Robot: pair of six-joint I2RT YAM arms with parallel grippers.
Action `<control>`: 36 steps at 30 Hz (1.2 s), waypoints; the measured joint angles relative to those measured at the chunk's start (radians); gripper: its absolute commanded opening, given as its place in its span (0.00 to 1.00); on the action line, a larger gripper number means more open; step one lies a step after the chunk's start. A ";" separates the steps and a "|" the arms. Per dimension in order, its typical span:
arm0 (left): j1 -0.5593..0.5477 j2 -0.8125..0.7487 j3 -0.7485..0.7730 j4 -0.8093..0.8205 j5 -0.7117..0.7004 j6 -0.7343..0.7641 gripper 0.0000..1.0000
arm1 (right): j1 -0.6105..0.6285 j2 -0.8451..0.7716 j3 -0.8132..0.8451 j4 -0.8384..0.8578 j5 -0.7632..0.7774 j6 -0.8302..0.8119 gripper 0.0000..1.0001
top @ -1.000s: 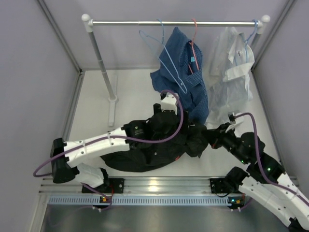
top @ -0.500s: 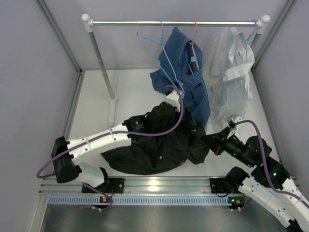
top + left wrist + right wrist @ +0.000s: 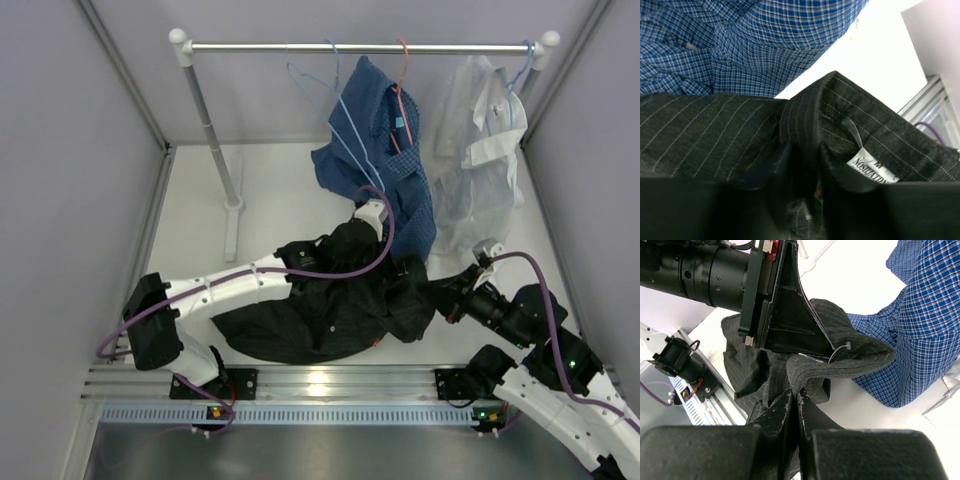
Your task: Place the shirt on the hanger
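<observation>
The shirt (image 3: 330,320) lies mostly in a heap on the table (image 3: 270,200), near the front and between the two arms. Only its collar is raised. Compared with one second ago, the heap stays almost in the same place. The left arm has reached a little further to the right, so the collar now sits just beside the lower hem of the blue checked shirt (image 3: 385,150).

The left gripper (image 3: 800,165) is clamped on the collar fold. In the left wrist view the striped cloth passes between the two dark fingers, with the white neck label (image 3: 872,170) beside them. The right gripper (image 3: 794,395) has pulled back slightly toward its base. Its jaws are closed on another fold of the collar, very near the left one.

The hanger (image 3: 334,70) hangs on the rail (image 3: 440,47), well apart from the collar and above it. It has swung a little, but no part of it is inside the shirt.

My judgement is that you are only bringing the neck opening toward the hanger. The threading itself is not yet begun, and the blue checked shirt may get in your way.
</observation>
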 measured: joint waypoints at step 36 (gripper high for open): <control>-0.295 -0.411 -0.064 0.206 -0.250 0.636 0.00 | 0.014 0.171 0.363 -0.052 0.190 0.021 0.00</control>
